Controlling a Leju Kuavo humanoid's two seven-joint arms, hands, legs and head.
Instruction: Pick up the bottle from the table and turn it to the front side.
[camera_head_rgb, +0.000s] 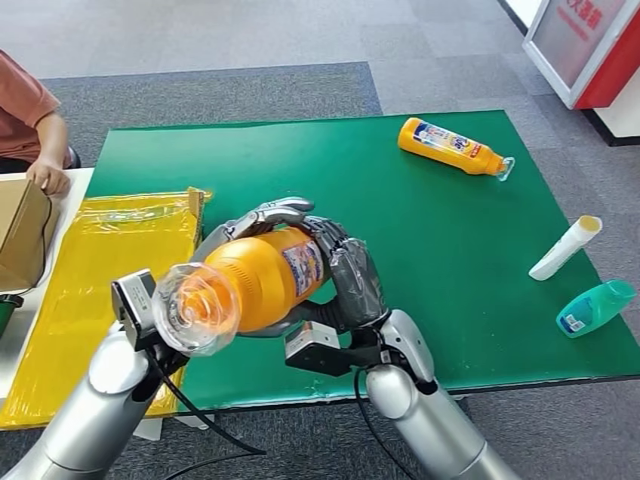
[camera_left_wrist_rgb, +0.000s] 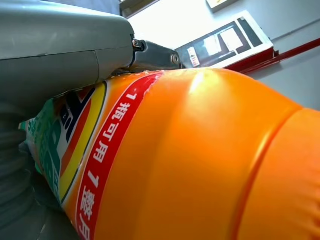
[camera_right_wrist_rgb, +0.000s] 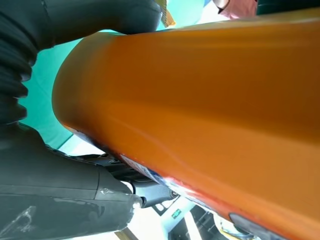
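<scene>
bottle (camera_head_rgb: 256, 280): orange, held off the mat at lower centre, clear cap end toward the camera
left hand (camera_head_rgb: 253, 222): fingers curled over the bottle's top – gripping
right hand (camera_head_rgb: 351, 280): fingers wrapped round its base – gripping
mat (camera_head_rgb: 423, 240): green, second orange bottle (camera_head_rgb: 453, 147) upper right

Orange labelled bottle (camera_head_rgb: 260, 280) lies sideways above table.

orange bottle (camera_left_wrist_rgb: 211, 160) red label band: Chinese "1瓶可用 1 整月", readable in left wrist view | second orange bottle (camera_head_rgb: 451, 146) on the green mat: blue-and-red label, print too small to read | red-and-white sign (camera_head_rgb: 585, 35): red characters, cut off, unreadable
</scene>
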